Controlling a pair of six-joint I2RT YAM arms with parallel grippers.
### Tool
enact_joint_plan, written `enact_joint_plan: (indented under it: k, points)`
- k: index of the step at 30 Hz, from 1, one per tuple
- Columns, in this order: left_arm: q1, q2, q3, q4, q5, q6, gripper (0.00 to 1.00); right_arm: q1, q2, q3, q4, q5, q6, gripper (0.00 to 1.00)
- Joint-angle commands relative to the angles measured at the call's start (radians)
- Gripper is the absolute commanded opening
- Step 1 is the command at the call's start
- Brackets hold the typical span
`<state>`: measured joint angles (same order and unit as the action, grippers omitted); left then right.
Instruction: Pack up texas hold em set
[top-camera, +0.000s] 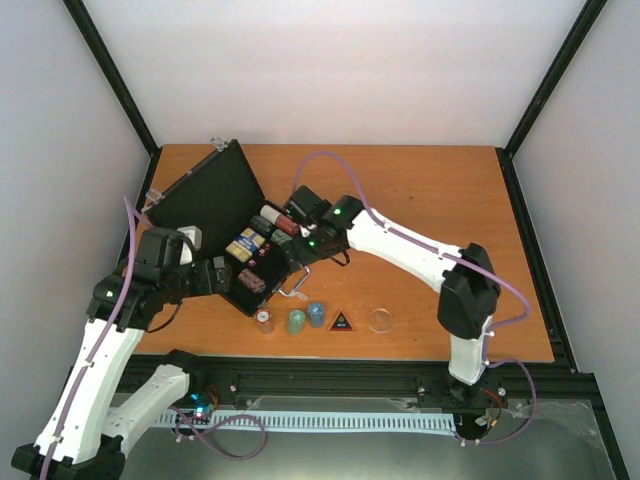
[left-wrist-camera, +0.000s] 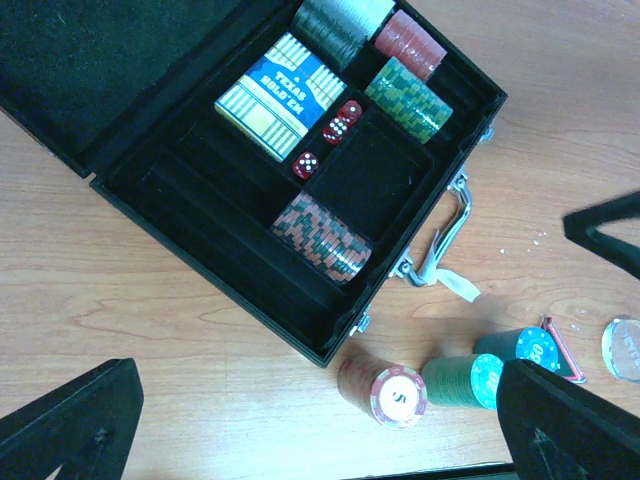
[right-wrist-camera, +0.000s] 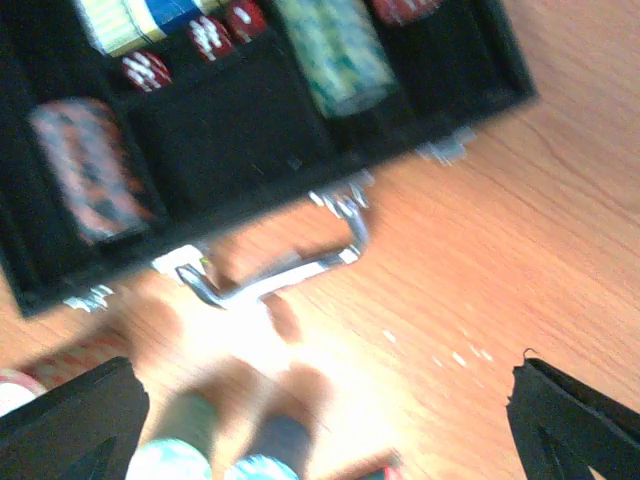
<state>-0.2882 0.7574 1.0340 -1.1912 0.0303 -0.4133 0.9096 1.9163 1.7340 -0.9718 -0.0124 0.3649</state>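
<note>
A: Overhead view bright and even. White wall panels (top-camera: 330, 70) washed out, only faint soft shadows on the orange wooden desk (top-camera: 430, 190).
B: Left wrist view sharp, mild sheen on wood. Right wrist?
A: Heavy motion blur. Open black felt-lined case (right-wrist-camera: 250, 150) and silver metal handle (right-wrist-camera: 290, 268) smeared, pale glare patch below.

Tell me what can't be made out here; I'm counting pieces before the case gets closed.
Right wrist view: motion blur smears everything; the chip stacks at the bottom edge are cut off, dice faces unreadable.
Top view: the right arm covers part of the case; triangle print too small.
Left wrist view: the clear disc is cut by the right edge.
</note>
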Motion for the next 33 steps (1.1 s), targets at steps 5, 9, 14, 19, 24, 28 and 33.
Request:
enact_joint_plan:
  k: [5,9,14,19,24,28,33]
  points:
    - [-0.005,0.015,-0.001,0.057,0.038,0.02,1.0,0.005,-0.201,-0.327,-0.184,0.247,0.226,1.0]
    - [-0.005,0.015,-0.01,0.065,0.056,0.018,1.0,-0.002,-0.318,-0.504,-0.211,0.254,0.347,1.0]
    - [-0.004,0.018,-0.017,0.073,0.075,0.021,1.0,-0.029,-0.427,-0.705,-0.12,0.14,0.422,1.0]
    - [-0.005,0.031,-0.014,0.077,0.081,0.03,1.0,-0.029,-0.433,-0.779,-0.056,0.099,0.429,1.0]
    - [-0.005,0.034,-0.018,0.084,0.086,0.025,1.0,-0.029,-0.391,-0.8,-0.021,0.099,0.415,1.0]
    - [-0.005,0.036,-0.018,0.085,0.084,0.022,1.0,-0.029,-0.355,-0.802,0.011,0.091,0.407,0.98]
    - [-0.005,0.036,-0.018,0.084,0.077,0.023,1.0,-0.027,-0.358,-0.748,0.033,0.064,0.362,0.89]
